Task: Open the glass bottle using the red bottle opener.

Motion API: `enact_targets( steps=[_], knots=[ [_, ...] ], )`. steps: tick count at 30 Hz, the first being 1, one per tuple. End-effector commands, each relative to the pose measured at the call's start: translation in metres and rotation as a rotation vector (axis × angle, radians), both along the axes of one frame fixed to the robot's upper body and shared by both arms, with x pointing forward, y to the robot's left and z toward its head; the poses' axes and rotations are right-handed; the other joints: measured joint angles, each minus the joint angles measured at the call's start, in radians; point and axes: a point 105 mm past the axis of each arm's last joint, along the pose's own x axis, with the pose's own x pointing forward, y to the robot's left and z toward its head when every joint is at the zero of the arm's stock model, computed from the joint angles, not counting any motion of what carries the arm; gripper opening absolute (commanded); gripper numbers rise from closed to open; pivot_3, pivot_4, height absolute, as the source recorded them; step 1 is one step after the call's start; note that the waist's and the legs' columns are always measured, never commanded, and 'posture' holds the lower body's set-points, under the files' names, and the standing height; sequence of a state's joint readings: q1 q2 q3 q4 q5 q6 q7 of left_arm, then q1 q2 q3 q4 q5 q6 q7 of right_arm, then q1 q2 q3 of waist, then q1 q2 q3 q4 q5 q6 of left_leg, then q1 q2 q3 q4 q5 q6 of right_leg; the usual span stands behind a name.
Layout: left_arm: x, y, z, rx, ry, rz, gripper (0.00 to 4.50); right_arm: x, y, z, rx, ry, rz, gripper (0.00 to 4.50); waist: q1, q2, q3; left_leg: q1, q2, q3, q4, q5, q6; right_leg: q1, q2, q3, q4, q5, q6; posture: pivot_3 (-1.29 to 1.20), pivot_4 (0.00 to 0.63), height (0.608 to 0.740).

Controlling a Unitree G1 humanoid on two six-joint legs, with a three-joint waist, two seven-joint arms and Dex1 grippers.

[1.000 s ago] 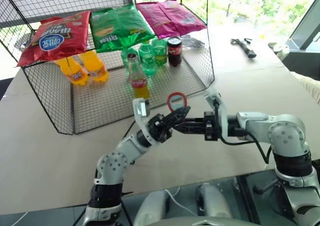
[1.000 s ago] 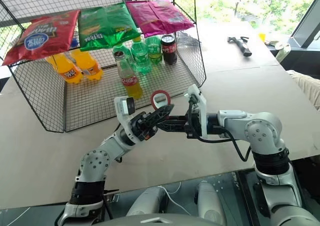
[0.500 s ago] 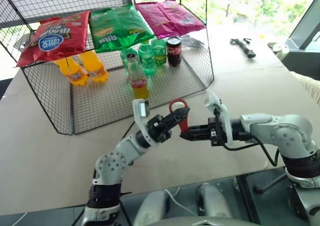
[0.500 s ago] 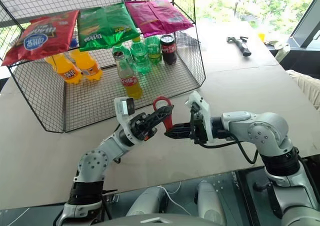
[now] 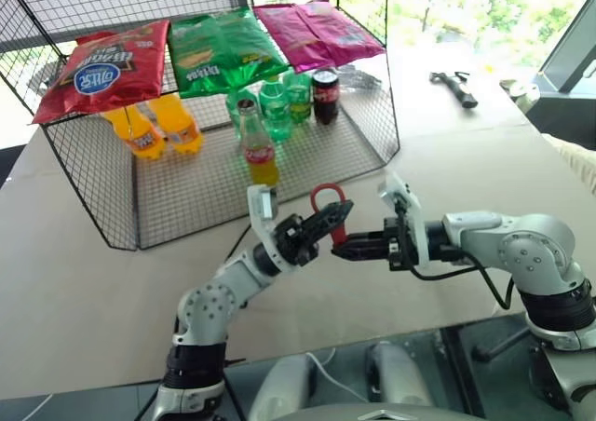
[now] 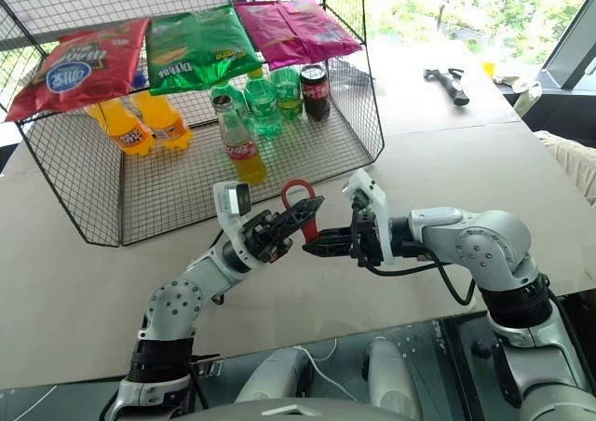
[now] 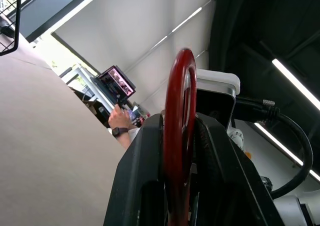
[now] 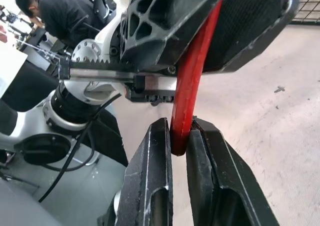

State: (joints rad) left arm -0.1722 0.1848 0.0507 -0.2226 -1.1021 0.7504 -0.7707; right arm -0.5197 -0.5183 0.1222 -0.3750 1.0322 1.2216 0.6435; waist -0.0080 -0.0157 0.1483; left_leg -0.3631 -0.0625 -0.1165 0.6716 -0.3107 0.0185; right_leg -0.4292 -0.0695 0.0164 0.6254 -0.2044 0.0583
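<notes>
The red bottle opener [image 5: 328, 188] stands upright above the table, loop end up, between my two grippers. My left gripper [image 5: 335, 218] is shut on its handle just under the loop; the left wrist view shows the red loop [image 7: 180, 106] rising between both fingers. My right gripper [image 5: 339, 250] reaches in from the right and is shut on the lower end of the handle [image 8: 192, 96]. The glass bottle [image 5: 258, 151], with yellow-orange drink and a red label, stands upright inside the wire cage [image 5: 112, 207], beyond both grippers and untouched.
Snack bags lie on top of the cage; orange bottles [image 5: 154, 128], green bottles [image 5: 279, 100] and a dark can [image 5: 325, 95] stand inside it. A black tool [image 5: 456, 88] lies far right on the table. A person [image 8: 60, 21] is seen in the right wrist view.
My right gripper drew back a little to the right and down, and closed on the lower end of the opener's handle. The left gripper kept still with the opener.
</notes>
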Motion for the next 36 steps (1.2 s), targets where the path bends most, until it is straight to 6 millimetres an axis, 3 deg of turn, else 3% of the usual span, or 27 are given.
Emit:
enact_targets(
  steps=[1, 9, 20, 23, 36],
  knots=[
    [0.0, 0.004, 0.009, -0.013, -0.046, 0.034, 0.89, -0.003, -0.006, 0.01, 0.042, -0.008, -0.006, 0.52, 0.0, 0.0, 0.0, 0.0, 0.0, 0.0, 0.0, 0.0, 0.0, 0.0, 0.0, 0.0, 0.0, 0.0, 0.0, 0.0, 0.15, 0.74],
    [0.004, 0.015, 0.024, -0.034, -0.085, 0.085, 0.89, -0.002, -0.013, 0.008, 0.05, 0.014, -0.039, 0.52, 0.0, 0.0, 0.0, 0.0, 0.0, 0.0, 0.0, 0.0, 0.0, 0.0, 0.0, 0.0, 0.0, 0.0, 0.0, 0.0, 0.15, 0.74],
    [0.002, 0.004, 0.021, -0.019, -0.077, 0.035, 0.89, -0.005, -0.003, 0.01, 0.051, -0.007, -0.009, 0.52, 0.0, 0.0, 0.0, 0.0, 0.0, 0.0, 0.0, 0.0, 0.0, 0.0, 0.0, 0.0, 0.0, 0.0, 0.0, 0.0, 0.15, 0.74],
    [0.002, 0.0, 0.02, -0.016, -0.076, 0.023, 0.89, -0.006, -0.001, 0.011, 0.048, -0.012, -0.005, 0.01, 0.0, 0.0, 0.0, 0.0, 0.0, 0.0, 0.0, 0.0, 0.0, 0.0, 0.0, 0.0, 0.0, 0.0, 0.0, 0.0, 0.15, 0.74],
    [0.002, -0.005, 0.016, -0.011, -0.058, 0.004, 0.89, -0.007, 0.001, 0.009, 0.043, -0.007, -0.013, 0.01, 0.0, 0.0, 0.0, 0.0, 0.0, 0.0, 0.0, 0.0, 0.0, 0.0, 0.0, 0.0, 0.0, 0.0, 0.0, 0.0, 0.15, 0.74]
  ],
)
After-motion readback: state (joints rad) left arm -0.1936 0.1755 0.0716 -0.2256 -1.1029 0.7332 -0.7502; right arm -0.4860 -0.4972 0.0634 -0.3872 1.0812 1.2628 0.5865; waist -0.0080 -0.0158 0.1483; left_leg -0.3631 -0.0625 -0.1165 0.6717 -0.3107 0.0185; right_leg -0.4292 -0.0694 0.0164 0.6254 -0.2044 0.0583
